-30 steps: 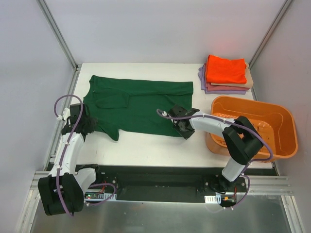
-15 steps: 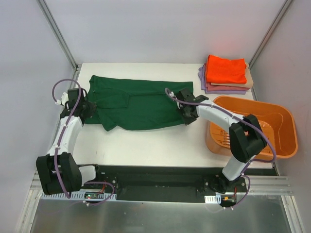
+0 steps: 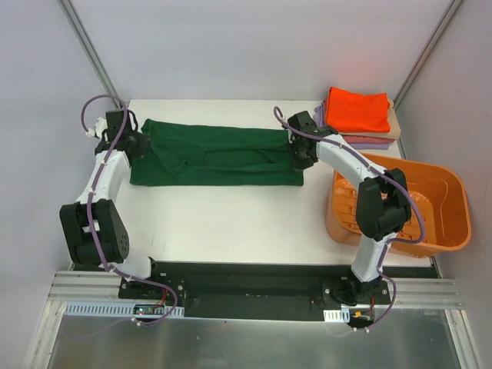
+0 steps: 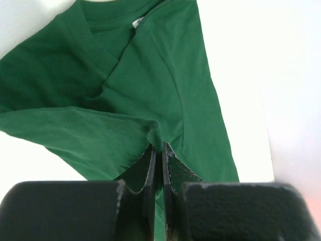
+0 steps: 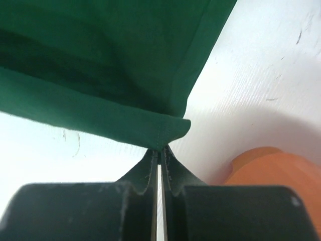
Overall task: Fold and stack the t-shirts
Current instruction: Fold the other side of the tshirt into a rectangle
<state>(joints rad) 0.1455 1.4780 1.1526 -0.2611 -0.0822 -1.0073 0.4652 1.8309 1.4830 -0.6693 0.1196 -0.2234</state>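
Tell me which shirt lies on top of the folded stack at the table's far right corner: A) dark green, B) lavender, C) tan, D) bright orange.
D: the bright orange shirt tops the stack, with the tan shirt and lavender shirt peeking out beneath it; the dark green shirt lies apart, to the stack's left.

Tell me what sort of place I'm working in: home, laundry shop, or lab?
Probably a lab test cell, not a home: a white table boxed in by plain panels on aluminium framing, with a dark green t-shirt, a stack of folded t-shirts and an orange plastic basket.
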